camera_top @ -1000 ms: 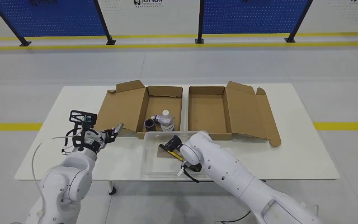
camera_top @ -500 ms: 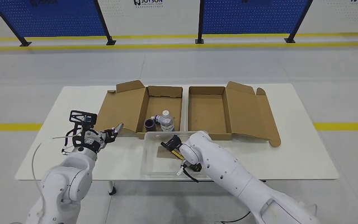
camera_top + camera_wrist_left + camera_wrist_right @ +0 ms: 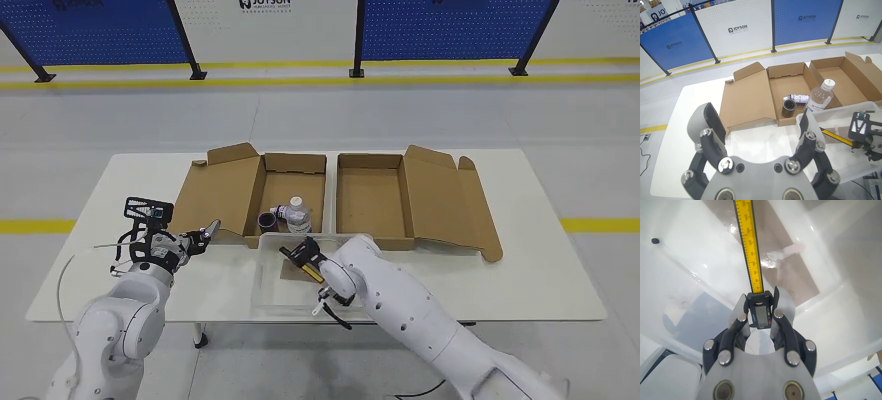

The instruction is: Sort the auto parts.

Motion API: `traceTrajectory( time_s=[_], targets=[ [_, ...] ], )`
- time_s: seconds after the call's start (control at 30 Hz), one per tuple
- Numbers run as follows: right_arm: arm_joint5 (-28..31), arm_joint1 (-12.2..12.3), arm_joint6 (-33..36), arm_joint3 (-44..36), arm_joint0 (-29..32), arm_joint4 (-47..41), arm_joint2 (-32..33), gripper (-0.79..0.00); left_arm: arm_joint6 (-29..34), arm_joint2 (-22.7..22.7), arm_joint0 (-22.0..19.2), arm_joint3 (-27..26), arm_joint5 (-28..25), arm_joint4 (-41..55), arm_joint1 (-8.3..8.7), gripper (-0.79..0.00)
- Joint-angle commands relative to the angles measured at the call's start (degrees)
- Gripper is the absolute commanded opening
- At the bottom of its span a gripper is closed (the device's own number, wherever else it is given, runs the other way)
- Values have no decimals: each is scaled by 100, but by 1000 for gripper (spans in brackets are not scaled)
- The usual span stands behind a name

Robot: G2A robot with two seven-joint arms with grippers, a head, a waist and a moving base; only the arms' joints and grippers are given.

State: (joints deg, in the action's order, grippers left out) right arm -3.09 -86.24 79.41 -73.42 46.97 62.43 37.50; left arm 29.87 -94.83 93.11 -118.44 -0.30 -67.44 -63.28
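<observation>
- Right gripper (image 3: 760,298): fingers clamped on the black display head of the digital caliper, one finger on each side of the head. In the top view it sits over the middle of the clear plastic bin.
- Digital caliper (image 3: 750,255): black body with a small screen and a long yellow graduated beam. The beam points away from the gripper and down into the bin. Whether its far end touches the bin cannot be told.
- Clear plastic bin (image 3: 838,108): translucent and rectangular, at the near edge of the table, just in front of the two boxes. A brown patch shows at its floor.
- Left gripper (image 3: 757,111): fingers spread wide apart with nothing between them. It hangs above the bare tabletop to the left of the bin, near the opened flap of the left box.
- Left cardboard box (image 3: 787,83): open, lid flap folded out flat to its left. It holds three items grouped at its near end.
- Black cylinder (image 3: 789,108): a hollow sleeve, upright, open end up.
- Spray can (image 3: 797,98): lying on its side just behind the cylinder.
- Clear bottle (image 3: 820,100): white cap, standing upright, beside the can.
- Right cardboard box (image 3: 832,73): open, flaps out to its right, close to the left box.
- White table (image 3: 560,280): carries both boxes and the bin.
</observation>
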Motion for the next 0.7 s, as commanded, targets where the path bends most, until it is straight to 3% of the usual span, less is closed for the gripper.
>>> traceTrajectory(
  time_s=[0.0,0.47,0.67],
  targets=[
    [-22,40,38,-232,85,75,83,-785,0,0,0,0,0,0,0,0],
    [-22,388,116,-2359,974,402,1081,-785,0,0,0,0,0,0,0,0],
    [-58,476,-156,-2927,1299,212,1561,-785,0,0,0,0,0,0,0,0]
  ],
)
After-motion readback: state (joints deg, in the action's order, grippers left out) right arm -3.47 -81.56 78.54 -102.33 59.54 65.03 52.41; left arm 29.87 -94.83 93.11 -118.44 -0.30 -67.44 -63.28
